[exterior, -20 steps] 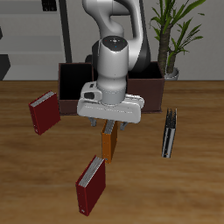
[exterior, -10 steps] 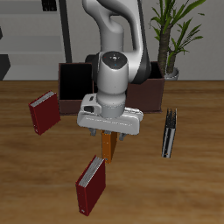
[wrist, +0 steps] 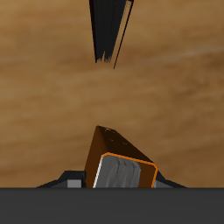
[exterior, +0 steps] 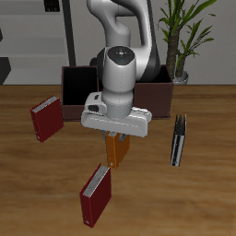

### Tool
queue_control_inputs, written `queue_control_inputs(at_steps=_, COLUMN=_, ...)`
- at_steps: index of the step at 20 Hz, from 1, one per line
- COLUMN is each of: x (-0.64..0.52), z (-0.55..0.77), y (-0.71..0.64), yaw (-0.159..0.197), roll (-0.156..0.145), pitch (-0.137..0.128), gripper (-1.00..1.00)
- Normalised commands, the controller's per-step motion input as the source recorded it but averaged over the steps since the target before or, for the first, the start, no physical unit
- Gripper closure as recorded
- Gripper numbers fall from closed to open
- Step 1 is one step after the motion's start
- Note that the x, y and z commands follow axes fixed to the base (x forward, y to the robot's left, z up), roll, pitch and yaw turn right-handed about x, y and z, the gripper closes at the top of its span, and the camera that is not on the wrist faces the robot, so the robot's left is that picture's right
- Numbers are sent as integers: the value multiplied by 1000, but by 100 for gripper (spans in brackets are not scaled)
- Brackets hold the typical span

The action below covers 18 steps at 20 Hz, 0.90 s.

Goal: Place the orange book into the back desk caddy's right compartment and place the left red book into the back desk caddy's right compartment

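Note:
My gripper [exterior: 114,136] is shut on the top of the orange book [exterior: 113,150], which hangs upright just above the table at its middle. In the wrist view the orange book [wrist: 108,150] fills the space between the fingers, its pale page edges toward the camera. The left red book [exterior: 96,194] stands farther back, off to the side. The other red book [exterior: 46,118] stands near the table's front edge. The back desk caddy [exterior: 72,85], dark reddish-brown, stands behind my arm, which hides most of it. I cannot make out its compartments.
A thin black-and-grey book [exterior: 178,139] stands upright beside the gripper, also in the wrist view [wrist: 108,31]. A potted plant [exterior: 181,41] stands at the back by the caddy's end.
The gripper came down over the orange book's top, closed on it, and has lifted it a little. The other books have not moved.

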Motion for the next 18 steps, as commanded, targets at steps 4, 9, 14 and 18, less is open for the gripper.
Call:
queue_control_inputs(at_steps=4, x=-228, z=548, y=270, yaw=28, roll=25, pitch=-11, gripper=100)
queue_control_inputs(at_steps=9, x=-285, z=623, y=232, yaw=11, roll=15, pitch=-18, gripper=100)
queue_control_inputs(at_steps=14, x=-555, z=867, y=383, yaw=24, roll=48, pitch=-57, gripper=100)
queue_control_inputs(at_steps=18, x=-525, z=603, y=313, yaw=30, roll=-72, pitch=24, gripper=100)
